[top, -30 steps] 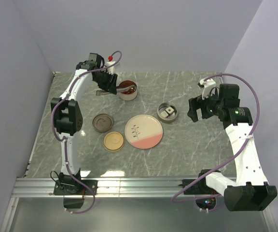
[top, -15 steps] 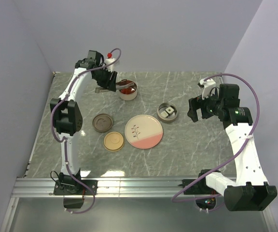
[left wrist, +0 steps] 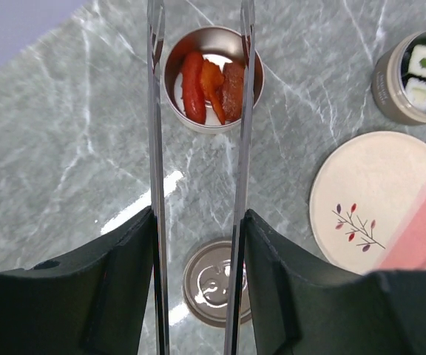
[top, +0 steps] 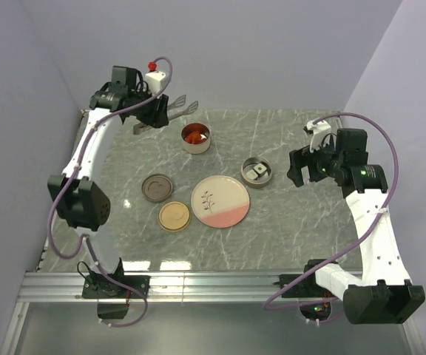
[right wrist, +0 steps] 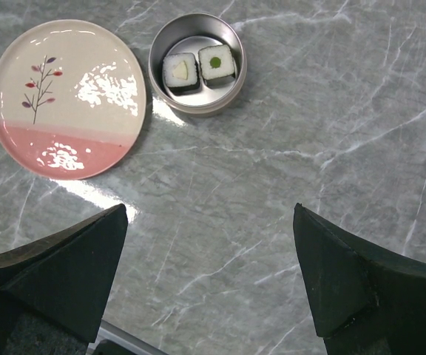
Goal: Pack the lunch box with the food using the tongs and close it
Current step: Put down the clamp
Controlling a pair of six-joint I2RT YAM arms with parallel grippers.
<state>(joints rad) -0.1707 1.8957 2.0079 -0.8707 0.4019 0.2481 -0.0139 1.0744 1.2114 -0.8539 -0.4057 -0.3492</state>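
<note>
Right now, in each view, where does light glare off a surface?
Left wrist: a bright patch on the grey marble table and on the round metal lid; the slim silver metal tongs shine along their arms. Right wrist: speckled highlights on the pink-and-cream round plate. Top external: sheen at the table's near edge.

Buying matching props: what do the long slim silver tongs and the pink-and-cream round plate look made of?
The long slim silver tongs look like polished steel: thin, mirror-bright arms. The pink-and-cream round plate is probably glazed ceramic, given its glossy highlights, though it could be melamine.
</note>
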